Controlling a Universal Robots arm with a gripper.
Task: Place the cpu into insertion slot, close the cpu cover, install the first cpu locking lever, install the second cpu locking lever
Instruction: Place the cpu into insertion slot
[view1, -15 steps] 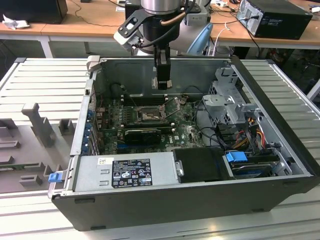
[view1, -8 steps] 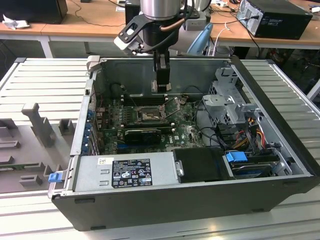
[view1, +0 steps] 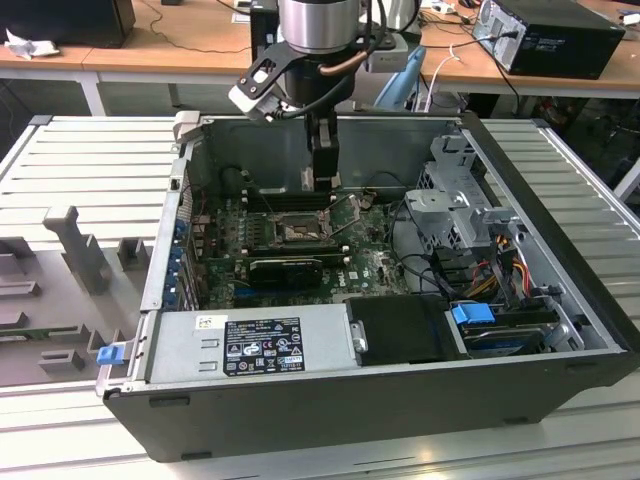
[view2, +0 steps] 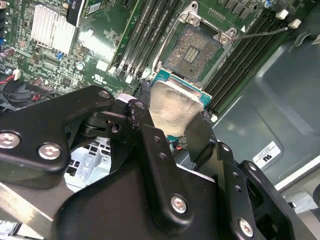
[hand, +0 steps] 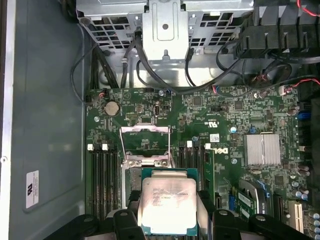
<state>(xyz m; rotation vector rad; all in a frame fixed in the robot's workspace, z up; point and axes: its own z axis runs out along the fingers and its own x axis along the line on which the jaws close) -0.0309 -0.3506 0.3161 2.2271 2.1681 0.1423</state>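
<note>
Holding cpu (view2: 172, 107) | jaws clamped on its edges | insertion slot (view2: 192, 52) bare, near edge hidden behind cpu

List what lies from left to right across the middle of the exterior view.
Grey stand on the table → socket on the green board → silver drive cage → yellow and red cables. The end effector, gripping the chip, hangs over the socket, so it is left out of the order.
</note>
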